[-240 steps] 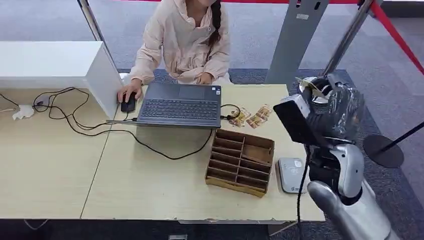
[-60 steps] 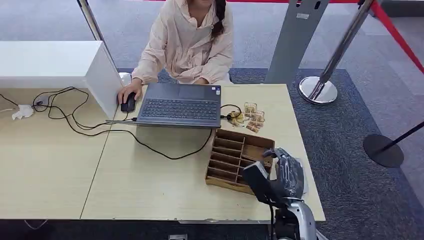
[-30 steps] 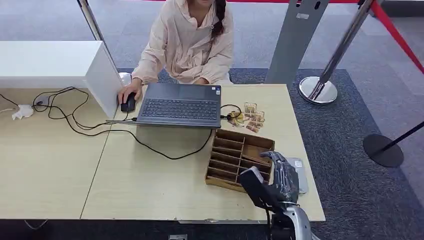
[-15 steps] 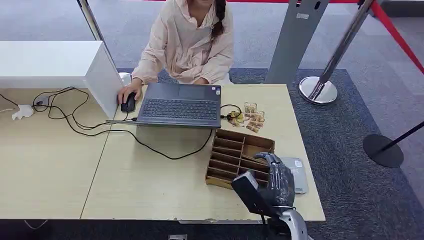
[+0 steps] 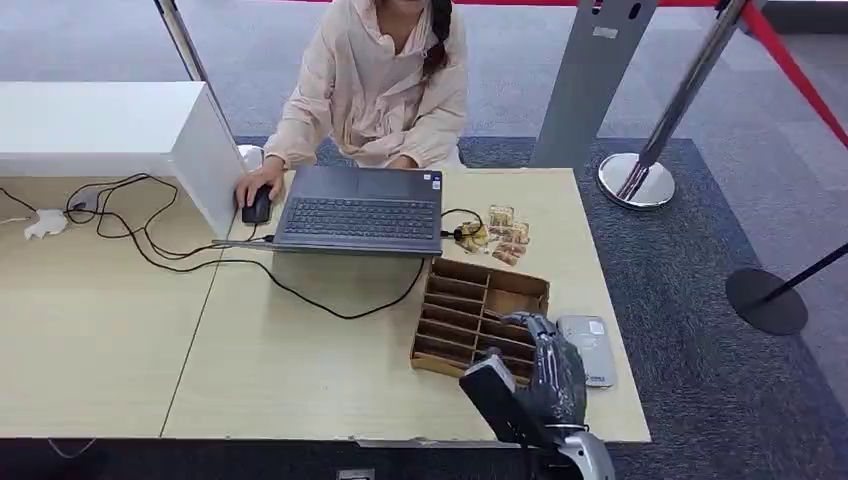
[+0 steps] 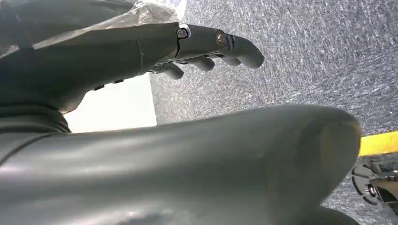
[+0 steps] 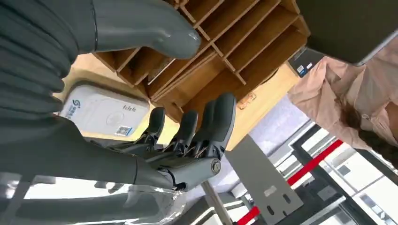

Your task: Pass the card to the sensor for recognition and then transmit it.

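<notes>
The robot's right hand sits low in the head view, right of centre, over the near right corner of the brown cardboard organizer. In the right wrist view its fingers are bent and slightly apart, the thumb stands away from them, and nothing lies in the palm. Beyond the fingers in that view are the organizer's slots and the card reader.

The card reader, a flat grey pad with a label and a small code square, lies on the table just to the right of the organizer, right beside the hand. I cannot make out a card in the hand or on the reader. A small cluster of tan cards lies above the organizer in the frame, near the right corner of the laptop.

The left hand hangs over grey carpet in the left wrist view, its fingers loosely curved and apart, holding nothing.

At the top centre of the head view a person in a pale pink jacket sits behind the laptop, one hand on a black mouse. Black cables trail across the left of the table.
</notes>
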Controlling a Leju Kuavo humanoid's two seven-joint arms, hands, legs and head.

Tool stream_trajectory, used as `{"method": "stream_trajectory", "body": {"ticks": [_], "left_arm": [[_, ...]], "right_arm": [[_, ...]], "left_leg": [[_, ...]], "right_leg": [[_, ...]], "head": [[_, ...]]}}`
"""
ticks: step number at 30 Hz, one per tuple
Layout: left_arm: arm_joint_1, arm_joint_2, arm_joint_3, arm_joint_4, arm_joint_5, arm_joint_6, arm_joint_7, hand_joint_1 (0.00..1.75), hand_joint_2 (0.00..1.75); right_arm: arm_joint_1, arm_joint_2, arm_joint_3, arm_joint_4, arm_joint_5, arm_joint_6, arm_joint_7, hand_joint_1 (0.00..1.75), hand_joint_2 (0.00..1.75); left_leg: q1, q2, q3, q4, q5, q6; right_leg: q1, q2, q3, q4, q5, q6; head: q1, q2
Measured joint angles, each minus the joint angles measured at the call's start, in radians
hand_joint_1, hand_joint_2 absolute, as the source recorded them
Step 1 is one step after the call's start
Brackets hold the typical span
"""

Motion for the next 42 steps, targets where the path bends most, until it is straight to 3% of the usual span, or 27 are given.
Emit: {"method": "stream_trajectory", "body": {"ticks": [9,17,42], "left_arm": [[0.000,-0.001,0.000,0.000,-0.005,0.000,-0.003,0.00,0.00],[-0.001,-0.002,0.000,0.000,-0.010,-0.009,-0.003,0.00,0.00],[-0.001,-0.002,0.000,0.000,-0.024,-0.018,-0.004,0.00,0.00]], "right_arm": [[-0.005,-0.001,0.024,0.014,-0.036,0.000,0.000,0.70,1.75],[-0.025,0.004,0.059,0.046,-0.062,0.001,-0.002,0.49,1.75],[-0.077,0.013,0.116,0.114,-0.080,0.026,-0.005,0.51,1.75]], "left_leg": [[0.000,0.000,0.000,0.000,0.000,0.000],[0.000,0.000,0.000,0.000,0.000,0.000],[0.000,0.000,0.000,0.000,0.000,0.000]], "right_leg": [[0.000,0.000,0.000,0.000,0.000,0.000],[0.000,0.000,0.000,0.000,0.000,0.000],[0.000,0.000,0.000,0.000,0.000,0.000]], "head": [[0.000,0.000],[0.000,0.000],[0.000,0.000]]}}
